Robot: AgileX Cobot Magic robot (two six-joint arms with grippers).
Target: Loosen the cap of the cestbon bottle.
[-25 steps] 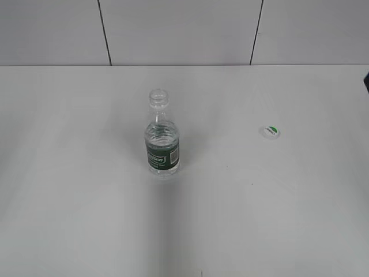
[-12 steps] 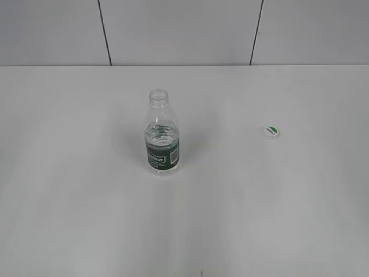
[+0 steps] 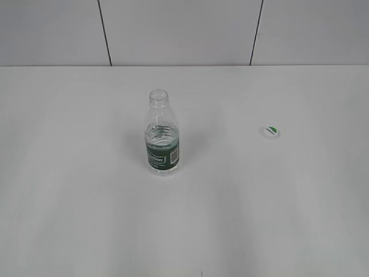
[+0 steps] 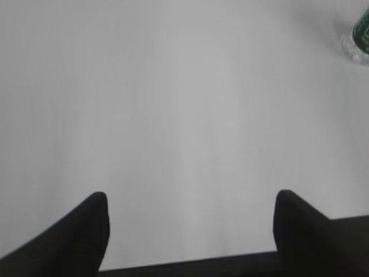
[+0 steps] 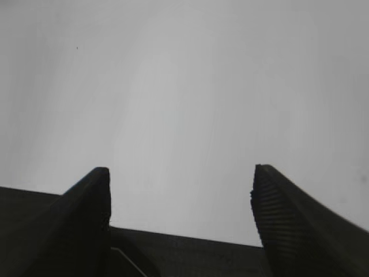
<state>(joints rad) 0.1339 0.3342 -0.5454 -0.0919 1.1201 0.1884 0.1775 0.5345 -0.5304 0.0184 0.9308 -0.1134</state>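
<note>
Only my grippers have shifted since a moment ago: the cap [image 3: 269, 132] is lying off the cestbon bottle [image 3: 162, 134], so loosening looks done; I'm keeping both my left pincer [image 4: 190, 199] and right pincer [image 5: 180, 173] wide open, gripping nothing.

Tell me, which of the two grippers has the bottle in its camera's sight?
The left gripper: the cestbon bottle peeks into its view's top right corner. The right gripper sees only bare table.
</note>
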